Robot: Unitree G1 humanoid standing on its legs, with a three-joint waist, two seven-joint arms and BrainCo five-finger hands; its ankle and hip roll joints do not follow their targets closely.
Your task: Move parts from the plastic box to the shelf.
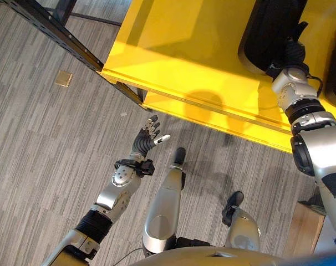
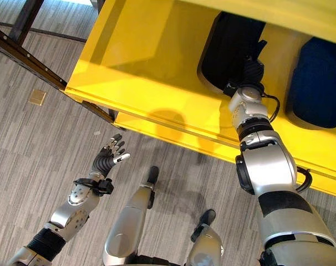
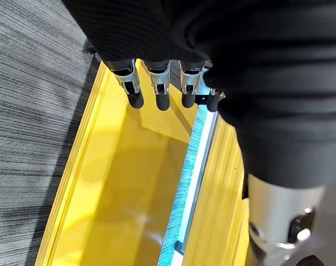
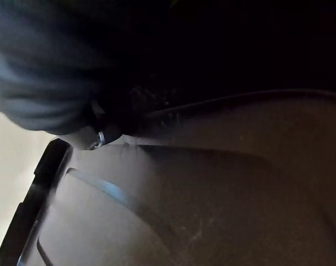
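Observation:
A large black moulded part (image 1: 270, 27) lies on the yellow shelf (image 1: 184, 50). My right hand (image 2: 251, 69) reaches onto the near end of this part, its dark cover resting against it. The right wrist view is dark, with the part's smooth surface (image 4: 184, 210) very close. A second, dark blue part (image 2: 317, 83) lies on the shelf to the right of the black one. My left hand (image 1: 146, 138) hangs over the floor in front of the shelf's lower edge, open with straight fingers (image 3: 159, 88) and holding nothing.
A black perforated metal upright (image 1: 57, 30) of the shelf frame slants across the upper left. A small tan square (image 1: 63, 78) lies on the grey carpeted floor. A tan wooden box corner (image 1: 304, 227) stands at the lower right.

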